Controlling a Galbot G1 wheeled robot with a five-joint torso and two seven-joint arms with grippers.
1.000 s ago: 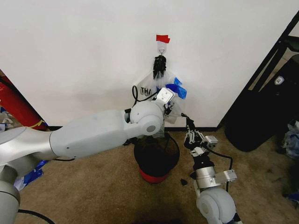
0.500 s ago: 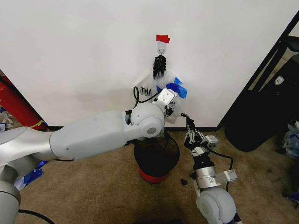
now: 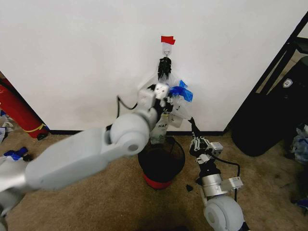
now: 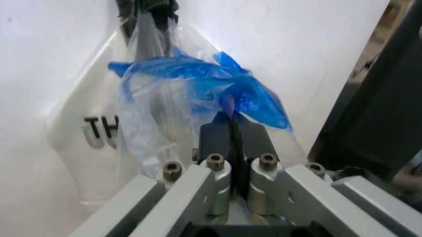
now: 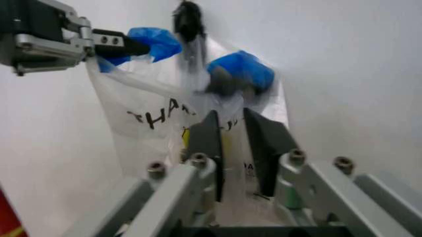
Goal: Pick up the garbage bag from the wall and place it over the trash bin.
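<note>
The left gripper (image 4: pixel 232 129) pinches a blue handle of the thin see-through plastic garbage bag (image 4: pixel 161 106) hanging on the plain white wall (image 3: pixel 72 57). The right gripper (image 5: pixel 232 148) waits below the bag beside the round black wire trash bin (image 3: pixel 161 161), fingers a little apart.

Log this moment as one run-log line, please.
left gripper: shut on garbage bag blue handle at wall | right gripper: open, beside trash bin, facing bag | bag not yet over bin

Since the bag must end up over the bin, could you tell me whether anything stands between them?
Nothing visible does. The garbage bag hangs on the wall directly above the trash bin, with the left tool shut on its blue handle. The right tool waits beside it.
</note>
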